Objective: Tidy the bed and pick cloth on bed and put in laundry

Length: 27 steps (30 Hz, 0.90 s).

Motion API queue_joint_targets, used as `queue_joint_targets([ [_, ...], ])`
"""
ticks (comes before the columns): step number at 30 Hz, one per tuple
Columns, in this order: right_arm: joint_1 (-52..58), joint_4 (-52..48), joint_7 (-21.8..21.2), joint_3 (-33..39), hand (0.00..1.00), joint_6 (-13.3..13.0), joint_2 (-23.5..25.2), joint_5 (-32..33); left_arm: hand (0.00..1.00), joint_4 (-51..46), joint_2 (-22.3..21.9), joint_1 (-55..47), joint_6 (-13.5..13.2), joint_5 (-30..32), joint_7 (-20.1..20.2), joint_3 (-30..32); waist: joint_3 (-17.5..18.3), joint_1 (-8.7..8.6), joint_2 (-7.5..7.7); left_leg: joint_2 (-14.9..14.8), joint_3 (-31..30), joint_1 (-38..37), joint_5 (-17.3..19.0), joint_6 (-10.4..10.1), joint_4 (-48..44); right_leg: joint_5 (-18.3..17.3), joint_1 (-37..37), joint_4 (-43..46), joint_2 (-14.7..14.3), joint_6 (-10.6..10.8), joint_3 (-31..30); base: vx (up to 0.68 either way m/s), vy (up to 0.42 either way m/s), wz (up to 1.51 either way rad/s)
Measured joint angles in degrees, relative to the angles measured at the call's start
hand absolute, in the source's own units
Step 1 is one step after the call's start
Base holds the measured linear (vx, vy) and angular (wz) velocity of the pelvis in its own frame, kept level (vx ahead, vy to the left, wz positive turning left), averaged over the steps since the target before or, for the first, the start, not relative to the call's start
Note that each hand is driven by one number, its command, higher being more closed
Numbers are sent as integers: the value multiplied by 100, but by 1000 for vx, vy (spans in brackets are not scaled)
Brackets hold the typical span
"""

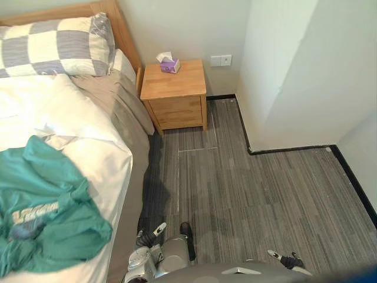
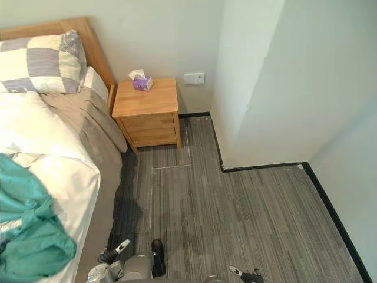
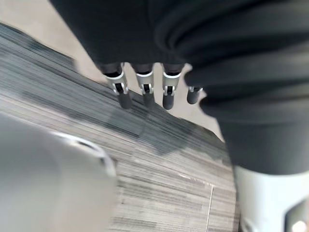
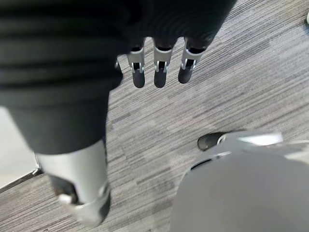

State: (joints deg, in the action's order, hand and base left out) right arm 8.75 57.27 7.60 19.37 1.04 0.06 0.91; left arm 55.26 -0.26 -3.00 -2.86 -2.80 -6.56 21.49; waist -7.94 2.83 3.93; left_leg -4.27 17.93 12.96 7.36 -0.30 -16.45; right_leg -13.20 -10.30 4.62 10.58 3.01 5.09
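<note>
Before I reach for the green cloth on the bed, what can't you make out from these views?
- Green cloth: cut off by the left edge of both eye views, so its full spread is unknown.
- Bed: its far side lies past the left edge.
- Under the bed: hidden by the hanging beige sheet.
- Left hand and right hand: fingers hang straight over the floor; I cannot make out the thumbs.
</note>
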Motion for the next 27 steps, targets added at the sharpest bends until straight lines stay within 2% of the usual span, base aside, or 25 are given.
queue_joint_targets([
  [1, 22, 1, -11, 23, 0, 7, 41, 0, 0, 8, 32, -10, 21, -5, 3, 6, 28, 36, 54, 47, 55, -64, 112, 98, -40, 111, 29, 127, 59, 21, -115, 441, 164, -21],
  [2, 23, 5, -18, 43, 0, 7, 59, -3, 0, 10, 34, -9, 23, 0, 8, -1, 36, 58, 69, 77, 116, -169, 196, 111, 4, 127, 109, 359, 99, 37, -201, 493, 208, -42],
  [3, 10, 1, -35, 94, 0, -3, 4, -3, 0, 18, 38, -20, 44, -3, 11, -110, 27, 66, 48, 154, 195, -539, 345, 98, 281, 143, 598, 1566, 169, 221, -418, 469, 214, -41],
  [4, 3, -1, -46, 83, 0, -3, -37, -5, 0, 66, 67, -34, 73, 7, 14, -199, 15, 55, 17, 211, 204, -795, 386, 112, 446, 334, 970, 2556, 222, 557, -487, 461, 211, -30],
  [5, 7, 1, -53, 70, 0, -3, -38, -5, 0, 117, 122, -46, 97, 8, 11, -303, -4, -1, 1, 247, 194, -965, 408, 131, 539, 563, 1244, 3207, 266, 860, -541, 296, 120, 14],
  [6, 16, 9, -57, 69, 0, 11, -25, -4, 0, 247, 210, -41, 142, 7, 7, -426, -39, -141, -27, 281, 167, -1274, 506, 158, 628, 638, 1662, 4320, 315, 997, -581, 404, 69, 31],
  [7, 15, 3, -58, 49, 0, 13, -28, 1, 0, 281, 257, -73, 148, 8, 2, -503, -51, -226, -2, 284, 152, -1553, 532, 179, 662, 570, 2022, 5154, 361, 884, -442, 409, 34, 27],
  [8, 2, -12, -55, 34, 0, 5, -24, 0, 0, 293, 265, -71, 152, 7, 0, -520, -61, -237, 9, 282, 148, -1685, 530, 180, 677, 517, 2179, 5420, 378, 814, -351, 493, -13, 20],
  [9, -6, -27, -55, 32, 0, -16, -39, 0, 0, 291, 254, -59, 151, 7, 1, -530, -74, -244, -16, 255, 43, -1928, 523, 178, 729, 330, 2422, 5648, 416, 562, -66, 408, -87, 30],
  [10, -18, -26, -49, 40, 0, -20, -61, 1, 0, 287, 237, -24, 142, 2, 0, -570, -111, -261, -71, 158, -57, -2131, 520, 174, 776, 57, 2564, 5491, 409, 394, 278, 409, -128, 38],
  [11, -28, -29, -45, 42, 0, -21, -85, 1, 0, 285, 224, -5, 136, -1, -1, -577, -141, -278, -117, 84, -133, -2198, 520, 173, 777, -69, 2629, 5300, 370, 319, 455, 400, -204, 49],
  [12, -50, -76, -41, 39, 0, -22, -134, 0, 0, 286, 190, 9, 135, -7, -7, -575, -200, -309, -214, -93, -261, -2305, 514, 163, 779, -232, 2774, 4712, 220, 129, 712, 310, -211, 39],
  [13, -72, -90, -39, 29, 0, -20, -158, -1, 0, 289, 179, 14, 133, -7, -5, -576, -233, -329, -264, -197, -328, -2342, 510, 157, 778, -256, 2844, 4320, 101, 89, 738, 379, -298, 50],
  [14, -102, -105, -26, -15, 0, -19, -164, -1, 0, 317, 180, -13, 133, -3, -5, -582, -262, -361, -275, -302, -423, -2395, 475, 56, 782, -92, 2918, 3122, -121, 125, 628, 393, -336, 57],
  [15, -52, -99, -13, -41, 0, -23, -70, 1, 0, 313, 276, -47, 125, 4, -1, -559, -242, -360, -50, -195, -551, -2424, 461, -164, 810, 1000, 2794, 1487, -189, -32, 253, 405, -352, 61],
  [16, -82, -26, -44, -30, 0, -23, -80, 0, 0, 386, 258, 43, 115, 4, -3, -547, -311, -396, -145, -302, -674, -2520, 544, -310, 840, 1185, 2676, 1477, -282, -214, 329, 403, -311, 36],
  [17, -231, 41, -24, 29, 0, -17, -276, 11, 0, 425, 123, 97, 101, 7, 9, -543, -350, -302, -397, -412, -777, -2483, 581, -405, 972, 1171, 2633, 1430, -438, -220, 363, 332, -237, 18],
  [19, -289, -63, -16, 30, 0, -33, -285, 22, 0, 408, -41, 141, 59, 17, -2, -373, -490, -313, -506, -311, -916, -2380, 267, -448, 1071, 991, 2752, 1985, -486, -189, 76, 280, -172, 37],
  [20, -206, -120, -25, -67, 0, -23, -244, 29, 0, 414, -120, 166, 32, 16, 1, -80, -513, -339, -462, -382, -941, -2570, 207, -433, 988, 551, 2903, 2895, -512, -145, -268, 194, -171, 71],
  [21, -144, -134, -25, -114, 0, -30, -232, 29, 0, 426, -129, 136, 22, 18, -1, -30, -472, -357, -400, -367, -1006, -2616, 208, -436, 1031, 406, 2856, 2846, -523, -108, -336, 149, -164, 81],
  [22, -73, -122, -24, -180, 0, -32, -204, 29, 0, 408, -102, 92, -5, 22, -1, 28, -404, -350, -314, -320, -1066, -2639, 210, -438, 1094, 89, 2741, 2736, -463, -107, -373, 200, -207, 51],
  [23, -46, -115, -31, -183, 0, -29, -196, 29, 0, 429, -126, 117, -23, 22, -1, 169, -339, -298, -353, -405, -1103, -2694, 233, -473, 1239, -176, 2629, 2674, -463, -139, -264, 181, -169, 65],
  [25, -62, -110, -27, -173, 0, -27, -225, 33, 0, 412, -183, 60, -19, 22, 5, 181, -336, -325, -439, -521, -1203, -2547, 178, -533, 1085, -271, 2513, 2593, -460, -192, 6, 139, -167, 72],
  [27, -99, -122, -20, -175, 0, -29, -265, 46, 0, 308, -194, -35, -12, 14, 6, 169, -357, -336, -535, -677, -1504, -1922, 185, -544, -38, -292, 2008, 2190, -384, -210, 485, 131, -154, 99],
])
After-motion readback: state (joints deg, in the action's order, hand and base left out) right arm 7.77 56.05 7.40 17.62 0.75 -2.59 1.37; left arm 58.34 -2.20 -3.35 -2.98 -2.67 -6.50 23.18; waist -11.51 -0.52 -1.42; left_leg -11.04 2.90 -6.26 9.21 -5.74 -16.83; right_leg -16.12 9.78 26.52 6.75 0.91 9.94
